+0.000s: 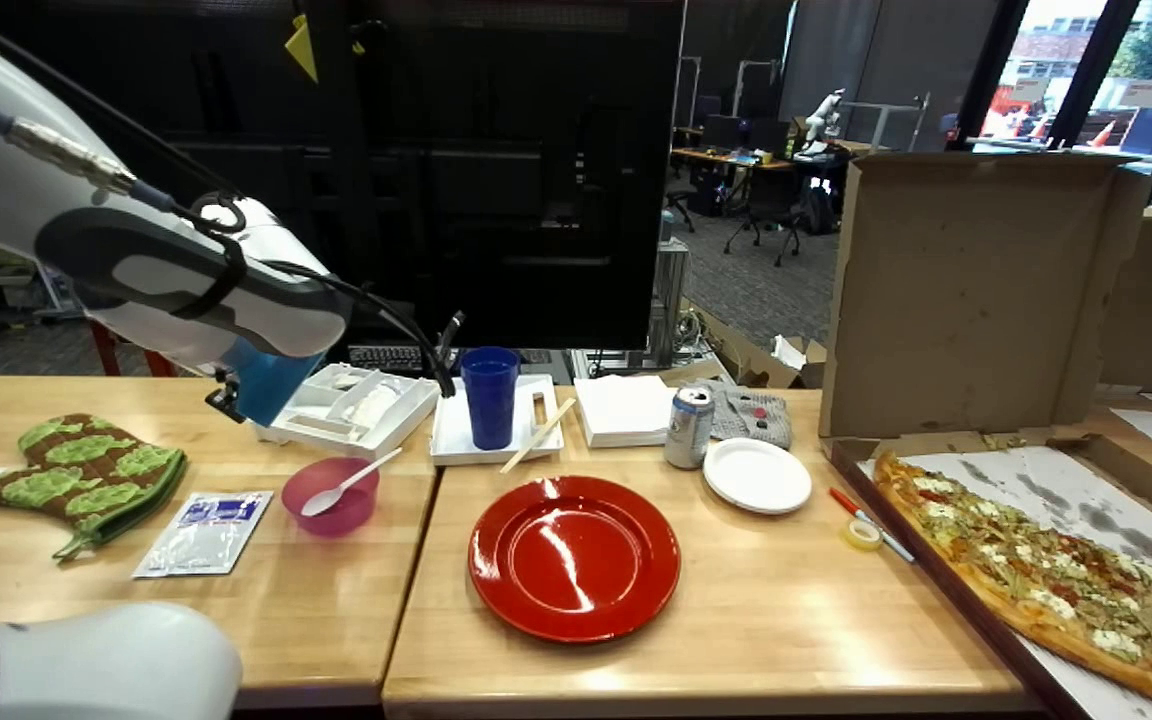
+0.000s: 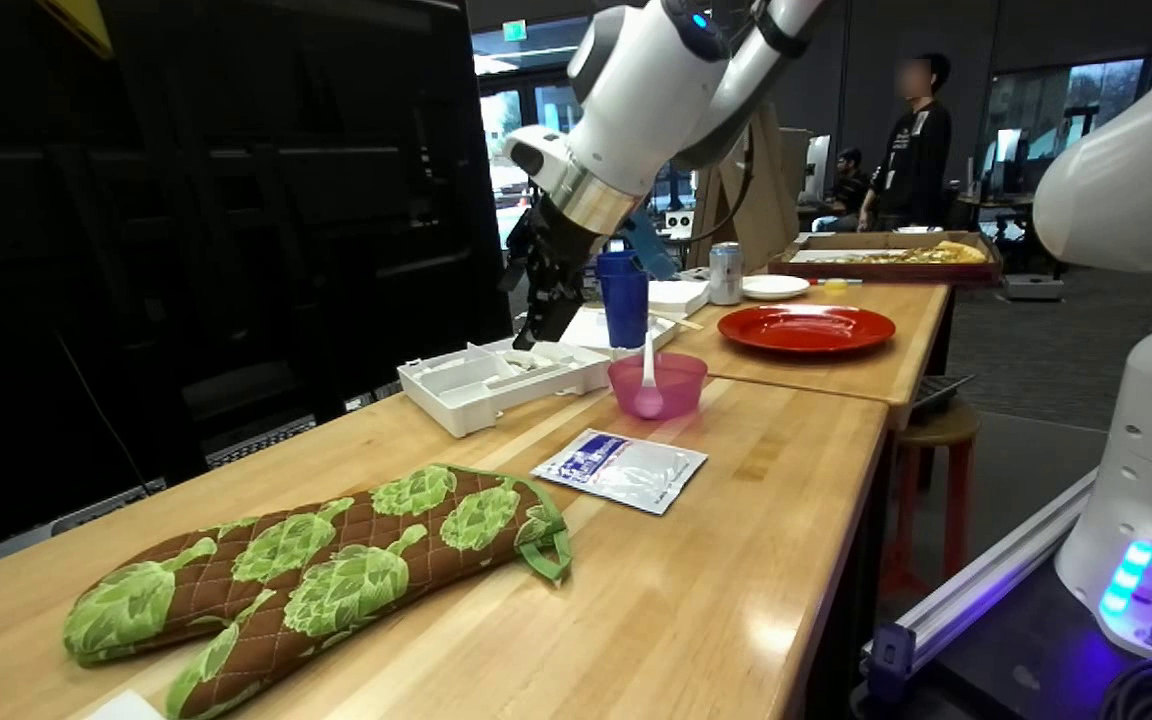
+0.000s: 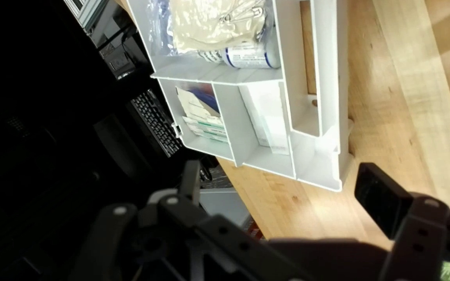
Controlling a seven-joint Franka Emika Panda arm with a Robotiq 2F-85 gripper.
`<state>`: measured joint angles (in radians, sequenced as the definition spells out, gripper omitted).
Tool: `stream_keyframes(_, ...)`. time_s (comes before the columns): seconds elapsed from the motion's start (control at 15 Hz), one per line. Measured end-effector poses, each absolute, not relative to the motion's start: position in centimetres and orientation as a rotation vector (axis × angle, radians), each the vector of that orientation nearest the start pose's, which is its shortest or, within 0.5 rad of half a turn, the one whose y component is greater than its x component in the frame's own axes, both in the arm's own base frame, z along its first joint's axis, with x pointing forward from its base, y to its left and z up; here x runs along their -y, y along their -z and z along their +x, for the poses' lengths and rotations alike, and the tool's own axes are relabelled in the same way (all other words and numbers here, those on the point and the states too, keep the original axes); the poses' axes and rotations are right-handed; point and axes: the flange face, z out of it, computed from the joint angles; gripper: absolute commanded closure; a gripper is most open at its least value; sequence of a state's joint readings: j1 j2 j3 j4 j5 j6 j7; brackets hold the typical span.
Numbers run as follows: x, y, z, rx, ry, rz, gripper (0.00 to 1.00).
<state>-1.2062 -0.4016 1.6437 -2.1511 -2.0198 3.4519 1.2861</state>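
Observation:
My gripper is open and empty in the wrist view, its two black fingers wide apart. It is nearest to a white divided box, whose end lies just beyond the fingertips, apart from them. The box's compartments hold a clear bag with beige stuff and a safety pin, a white bottle, paper packets and white strips. In an exterior view the gripper points down over the box. In an exterior view a blue part of the arm hides most of the gripper.
A blue cup stands beside the box. A pink bowl with a white spoon, a silver packet and an oven mitt lie nearer. A red plate, can and pizza box lie farther along. A black screen stands behind.

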Motion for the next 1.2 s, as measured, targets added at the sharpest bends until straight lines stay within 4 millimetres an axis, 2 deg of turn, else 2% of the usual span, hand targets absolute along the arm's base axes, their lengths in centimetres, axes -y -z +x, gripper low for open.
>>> stream_keyframes(0.27,-31.7,-37.2,40.0,1.935,1.274,-2.397,0.00)
stream_keyframes(0.6,-30.0,-37.1,41.9,1.739,1.280,-2.508,0.00)
stream_keyframes(1.2,-30.5,-35.2,43.6,1.555,1.246,-2.593,0.00)
